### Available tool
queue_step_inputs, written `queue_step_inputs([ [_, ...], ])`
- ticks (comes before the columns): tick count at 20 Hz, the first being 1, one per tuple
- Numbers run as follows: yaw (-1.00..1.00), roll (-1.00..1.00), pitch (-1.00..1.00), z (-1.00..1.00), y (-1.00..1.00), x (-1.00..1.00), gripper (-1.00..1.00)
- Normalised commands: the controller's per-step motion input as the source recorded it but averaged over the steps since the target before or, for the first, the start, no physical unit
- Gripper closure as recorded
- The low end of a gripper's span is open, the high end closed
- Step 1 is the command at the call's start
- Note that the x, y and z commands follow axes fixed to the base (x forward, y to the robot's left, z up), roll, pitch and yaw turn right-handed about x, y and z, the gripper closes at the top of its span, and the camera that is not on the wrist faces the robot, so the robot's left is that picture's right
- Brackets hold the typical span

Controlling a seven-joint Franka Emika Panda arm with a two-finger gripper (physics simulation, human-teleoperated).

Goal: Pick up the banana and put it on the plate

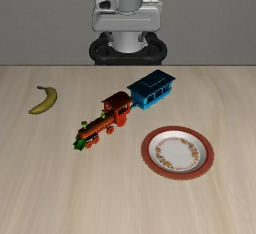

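A yellow banana (pixel 42 99) lies on the wooden table (pixel 60 188) at the exterior view's left, curved and on its side. A white plate (pixel 179 150) with a brown patterned rim rests at the right, with nothing on it. My gripper (pixel 126 28) hangs at the top centre, above the table's far edge and close to the robot base. It is well away from both the banana and the plate, and holds nothing that I can see.
A red and green toy locomotive (pixel 103 122) lies between banana and plate. A blue toy wagon (pixel 152 90) sits just behind it to the right. The robot's black base (pixel 127 50) stands at the far table edge.
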Motion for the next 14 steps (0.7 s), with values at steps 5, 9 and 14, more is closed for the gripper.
queue_step_inputs([
  [5,0.00,0.00,0.00,0.00,-1.00,0.00,-1.00],
  [9,0.00,0.00,0.00,0.00,-1.00,0.00,-1.00],
  [14,0.00,0.00,0.00,0.00,-1.00,0.00,-1.00],
])
